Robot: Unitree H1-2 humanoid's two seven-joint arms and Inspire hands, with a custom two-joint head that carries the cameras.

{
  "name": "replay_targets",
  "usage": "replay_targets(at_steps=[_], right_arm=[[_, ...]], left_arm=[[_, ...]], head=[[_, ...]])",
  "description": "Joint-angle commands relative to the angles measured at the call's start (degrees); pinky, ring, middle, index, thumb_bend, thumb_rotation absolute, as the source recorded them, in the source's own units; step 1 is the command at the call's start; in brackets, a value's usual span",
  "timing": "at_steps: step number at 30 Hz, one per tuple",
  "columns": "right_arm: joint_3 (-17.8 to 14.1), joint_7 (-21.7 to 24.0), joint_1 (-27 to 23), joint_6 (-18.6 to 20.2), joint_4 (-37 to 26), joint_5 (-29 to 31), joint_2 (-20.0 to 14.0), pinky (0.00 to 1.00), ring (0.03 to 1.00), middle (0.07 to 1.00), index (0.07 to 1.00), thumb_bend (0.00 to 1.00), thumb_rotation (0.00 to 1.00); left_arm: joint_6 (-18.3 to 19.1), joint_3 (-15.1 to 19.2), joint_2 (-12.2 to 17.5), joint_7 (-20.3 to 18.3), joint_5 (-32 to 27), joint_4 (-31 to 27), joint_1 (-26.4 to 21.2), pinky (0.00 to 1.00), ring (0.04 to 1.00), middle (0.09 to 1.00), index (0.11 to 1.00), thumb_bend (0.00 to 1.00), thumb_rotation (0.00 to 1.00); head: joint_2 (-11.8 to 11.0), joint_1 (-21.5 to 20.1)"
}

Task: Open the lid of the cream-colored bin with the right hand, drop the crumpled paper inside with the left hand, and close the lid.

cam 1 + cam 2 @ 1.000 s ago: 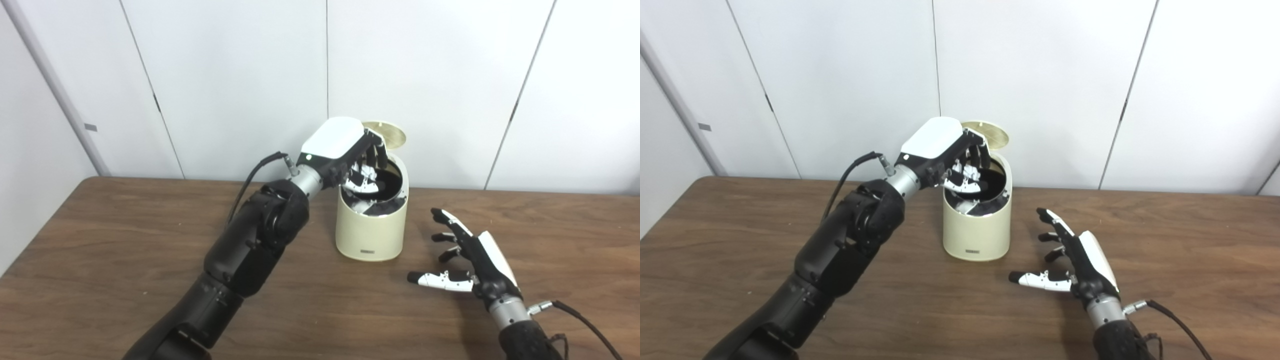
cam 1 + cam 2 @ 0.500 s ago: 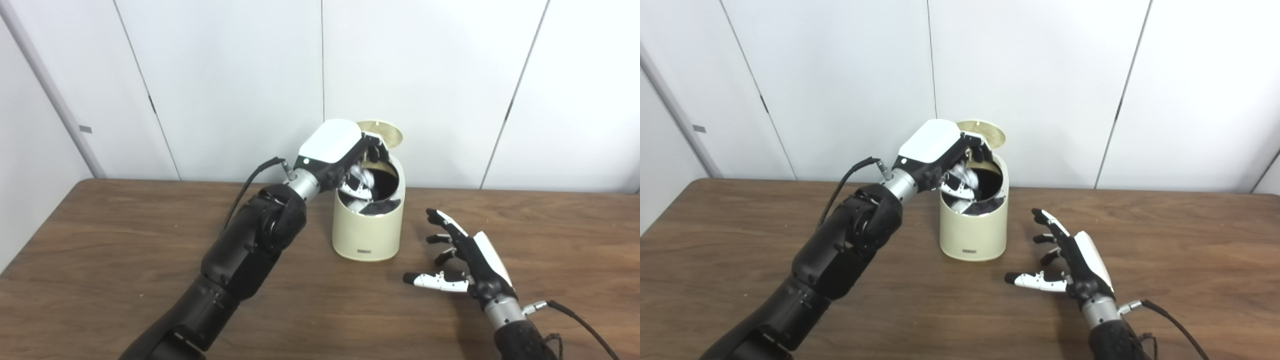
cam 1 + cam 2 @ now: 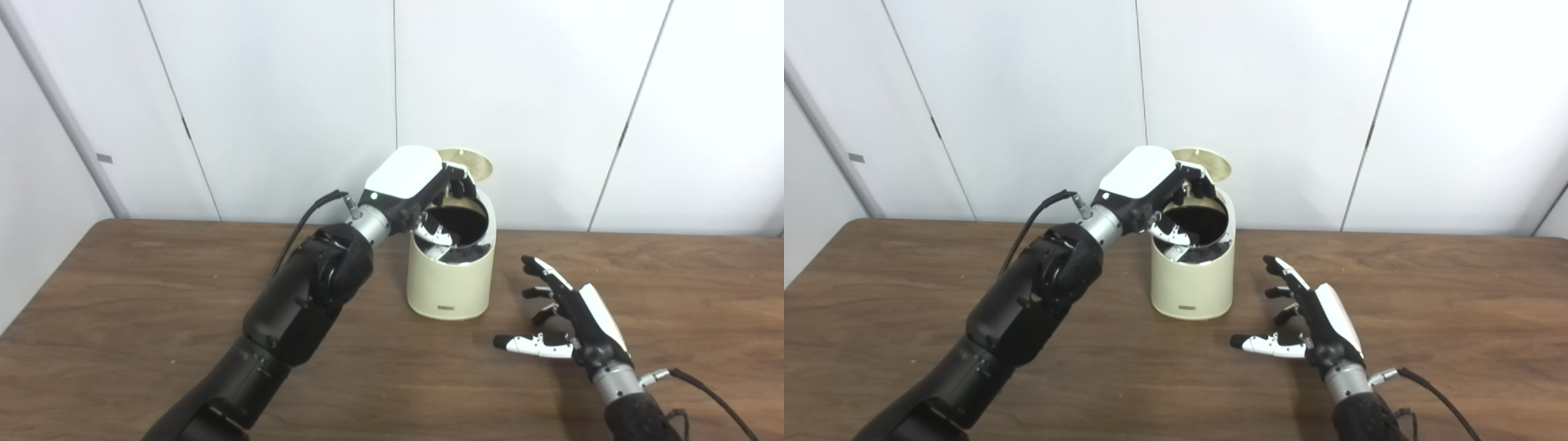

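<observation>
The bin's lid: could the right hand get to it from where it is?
Probably yes: the right hand is open beside the bin, and the raised lid shows bare on that side.

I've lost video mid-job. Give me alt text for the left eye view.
The left robot hand is over the mouth of the open cream bin, whose round lid stands raised behind it; no paper shows in the hand. The right robot hand waits open above the wooden table, right of the bin.

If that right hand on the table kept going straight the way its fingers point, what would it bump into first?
Probably the cream-colored bin. The right hand is open, its fingers aimed up and leftward toward the bin's right side, with only bare table between. Depth is unclear, so it might slip just behind it.
</observation>
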Motion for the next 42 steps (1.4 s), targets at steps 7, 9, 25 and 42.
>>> replay_targets(at_steps=[7,9,25,42], right_arm=[[-0.5,-0.9,-0.9,-1.2,-2.0,0.2,0.1,0.48,0.744,0.890,0.889,0.84,0.25],[-0.6,-1.0,-0.8,-0.9,-2.3,0.0,0.1,0.50,0.739,0.884,0.882,0.82,0.24],[-3.0,0.1,-1.9,1.5,-4.6,0.9,-1.1,0.56,0.754,0.877,0.885,0.77,0.27],[-2.9,0.9,-6.2,-2.2,-3.5,2.2,-2.9,0.62,0.766,0.871,0.870,0.74,0.33]], left_arm=[[1.7,3.4,0.9,-2.4,-5.5,-5.9,0.0,0.37,0.468,0.497,0.544,0.60,0.00],[3.0,5.3,1.1,-3.6,-8.2,-8.3,2.0,0.35,0.447,0.471,0.533,0.53,0.00],[-2.1,23.0,-1.0,12.8,-21.9,-14.7,22.0,0.40,0.527,0.495,0.498,0.52,0.00],[1.0,24.9,-4.6,9.1,-37.1,-15.0,29.6,0.47,0.589,0.685,0.498,0.51,0.07]], head=[[-0.4,-0.3],[-0.6,-0.5],[-1.1,-2.2],[-2.7,-4.5]])
